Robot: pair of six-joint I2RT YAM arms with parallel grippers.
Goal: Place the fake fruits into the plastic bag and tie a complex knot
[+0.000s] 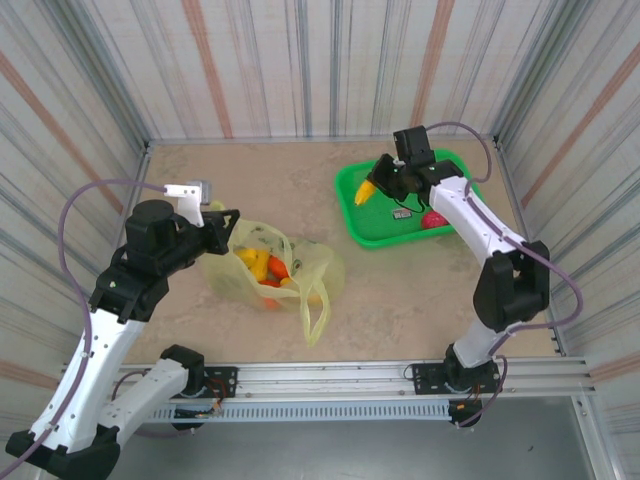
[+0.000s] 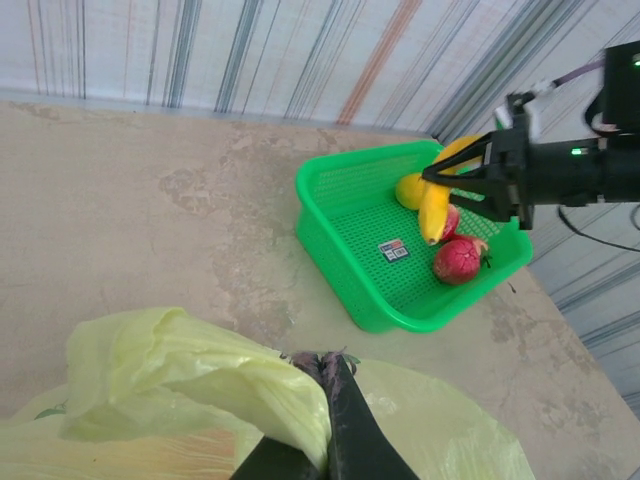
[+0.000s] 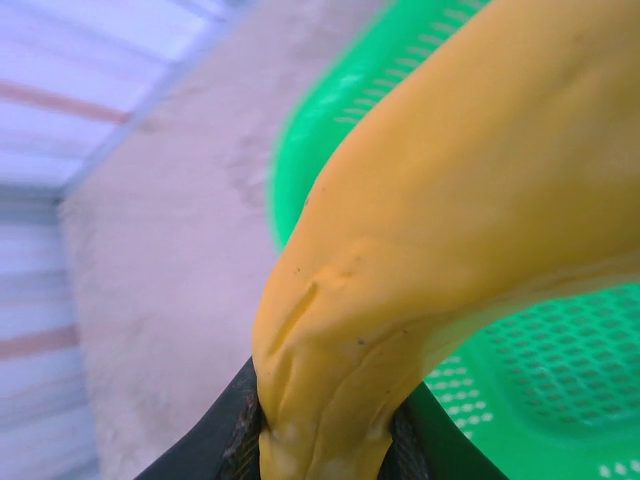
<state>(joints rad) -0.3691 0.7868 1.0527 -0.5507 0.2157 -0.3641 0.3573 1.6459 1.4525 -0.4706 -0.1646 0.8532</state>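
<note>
Right wrist view: banana [image 3: 420, 230] closest to the lens, blurred, its end clamped in the right gripper [image 3: 325, 440], with the dark fingers [image 3: 225, 440] on both sides. The green basket [image 3: 540, 390] lies behind it.

Left wrist view adds what the close-up hides. The banana hangs tip-down over the basket, beside a yellow fruit [image 2: 408, 188]. One red fruit [image 2: 460, 260] lies on the mesh floor and a second red one [image 2: 451, 222] is half hidden behind the banana. There is a small label [image 2: 393, 250] on the floor.

Left gripper [image 2: 325, 400]: jaws pressed together on a fold of the bag [image 2: 170, 370], holding its rim up.

Top view: the bag sits left of centre on the table [image 1: 400, 290], close to the basket. Yellow and orange fruits [image 1: 265, 265] show through the film, number unclear.

Count: 2 arms, 1 bag, 1 basket, 1 banana, 2 red fruits and 1 yellow fruit in the basket.
</note>
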